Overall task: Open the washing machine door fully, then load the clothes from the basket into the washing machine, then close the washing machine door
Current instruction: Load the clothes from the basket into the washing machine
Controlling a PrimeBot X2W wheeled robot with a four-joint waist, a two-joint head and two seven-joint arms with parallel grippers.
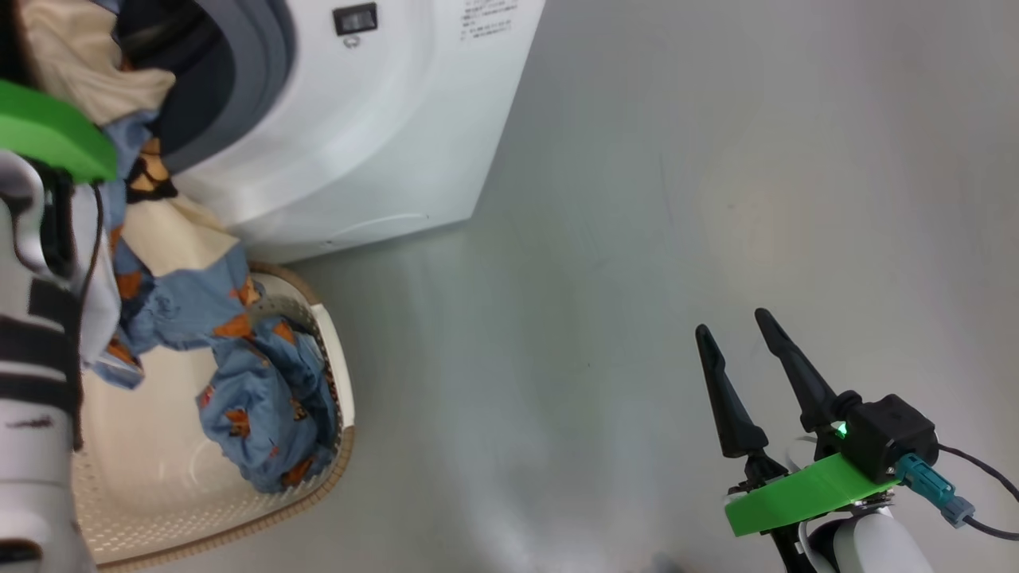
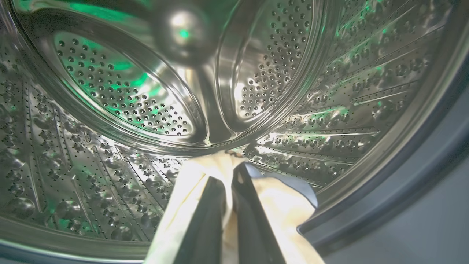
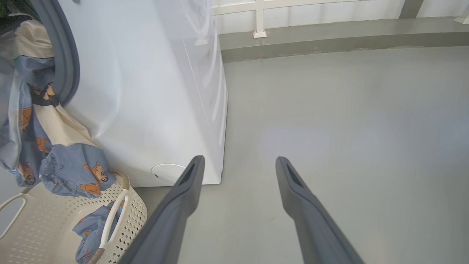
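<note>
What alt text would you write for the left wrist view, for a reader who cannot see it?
The left pincer, shut on cream cloth with a blue edge, reaches into the washing machine's perforated steel drum. Green light glints on the drum's back wall, and the dark grey gasket curves along the lower right.

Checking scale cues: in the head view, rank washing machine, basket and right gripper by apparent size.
Largest: washing machine, cropped, only slightly ahead.
Next: basket, partly hidden, so nearly tied.
Smallest: right gripper, clearly.
</note>
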